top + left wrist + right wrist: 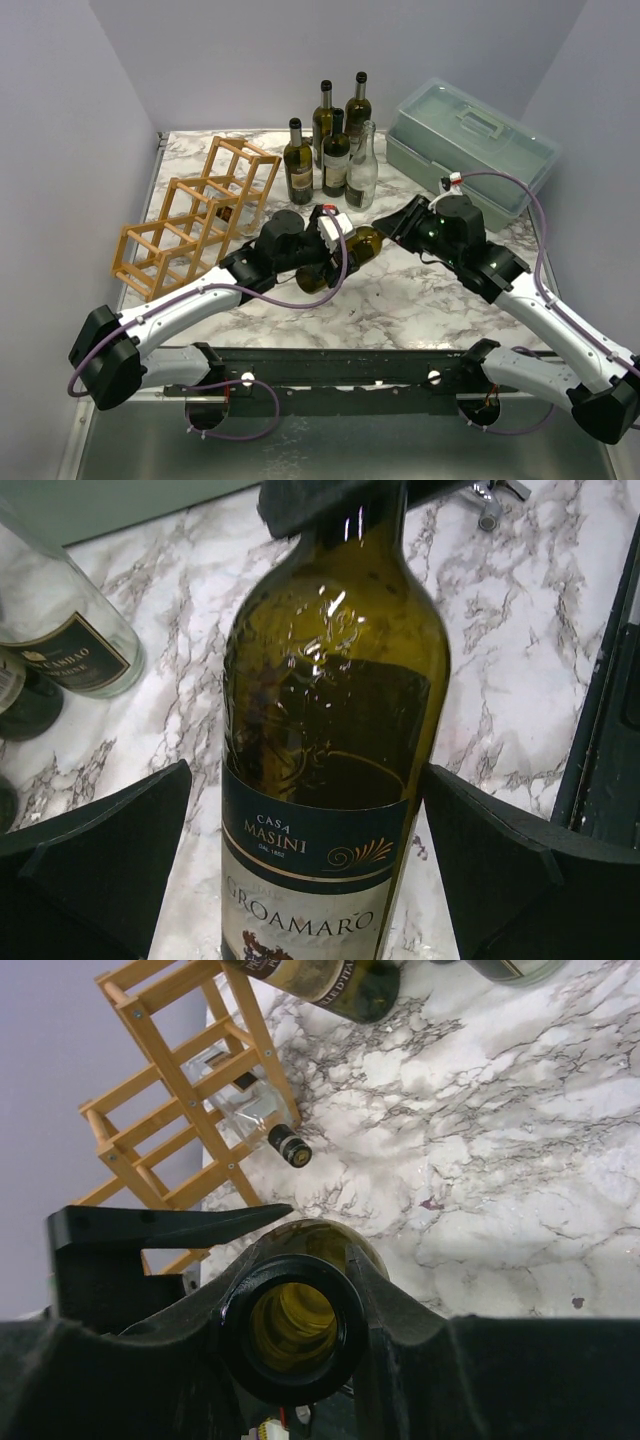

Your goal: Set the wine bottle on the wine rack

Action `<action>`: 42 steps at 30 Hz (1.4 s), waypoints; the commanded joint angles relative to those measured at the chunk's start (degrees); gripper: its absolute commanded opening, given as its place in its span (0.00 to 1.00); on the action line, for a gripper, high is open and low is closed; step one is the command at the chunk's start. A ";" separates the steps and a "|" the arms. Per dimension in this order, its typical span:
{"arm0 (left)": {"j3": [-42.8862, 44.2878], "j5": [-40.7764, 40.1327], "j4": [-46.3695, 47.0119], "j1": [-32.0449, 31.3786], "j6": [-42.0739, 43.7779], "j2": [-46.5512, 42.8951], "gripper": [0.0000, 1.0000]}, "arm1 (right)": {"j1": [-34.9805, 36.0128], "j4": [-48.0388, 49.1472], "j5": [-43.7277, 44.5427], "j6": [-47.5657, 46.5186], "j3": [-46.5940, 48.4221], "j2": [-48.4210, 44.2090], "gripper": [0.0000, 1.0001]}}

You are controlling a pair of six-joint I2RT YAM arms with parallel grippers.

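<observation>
A dark green wine bottle [345, 255] with a "Casa Masini" label is held on its side well above the marble table, between both arms. My right gripper [392, 232] is shut on its neck; the right wrist view looks into the bottle's open mouth [293, 1325] between the fingers. My left gripper [312, 268] is open and straddles the bottle's body [330, 730], with a gap at the left pad [120, 850]. The wooden wine rack [195, 215] stands at the left. It also shows in the right wrist view [170, 1070], with a clear bottle [245, 1110] lying in a cell.
Several upright bottles [330, 140] stand at the back centre, one of them clear [362, 165]. A pale green toolbox [470, 140] sits at the back right. Grey walls close off the left, back and right.
</observation>
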 commanded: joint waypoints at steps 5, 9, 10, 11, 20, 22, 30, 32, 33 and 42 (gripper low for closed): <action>1.80 -5.11 -2.14 -0.26 1.77 2.77 0.99 | 0.16 6.77 -3.16 6.22 2.33 -5.11 0.01; 2.35 -7.03 -2.15 -0.27 2.01 3.38 0.94 | 0.11 8.25 -5.16 7.90 0.95 -6.08 0.01; 2.30 -7.13 -2.11 -0.27 2.31 3.29 0.92 | 0.14 8.35 -5.39 8.49 0.60 -6.24 0.01; 2.33 -7.24 -2.06 -0.33 2.56 3.19 0.90 | 0.09 8.88 -5.76 8.68 0.12 -6.49 0.01; 1.77 -13.66 -2.15 -0.44 7.99 0.71 0.05 | 0.14 4.78 -7.12 -0.24 -1.84 -8.52 0.19; 1.05 -14.83 -2.15 -0.85 10.25 -0.30 0.00 | 0.15 1.15 -6.32 -5.34 -1.85 -9.40 0.35; -1.24 -13.94 -4.38 -3.38 18.37 -2.27 0.00 | 0.05 -19.76 -6.18 -26.23 9.27 -6.41 0.99; -0.97 -11.44 -6.04 -3.43 18.97 -2.65 0.00 | 0.14 -23.74 -5.53 -31.26 12.34 -5.18 1.00; -0.95 -9.67 -6.62 -3.51 19.32 -3.02 0.00 | 0.16 -25.33 -5.80 -33.29 13.51 -4.58 1.00; -4.38 -0.22 -12.84 -3.87 28.25 -8.74 0.00 | 0.16 -34.21 -21.25 -44.71 17.74 3.50 1.00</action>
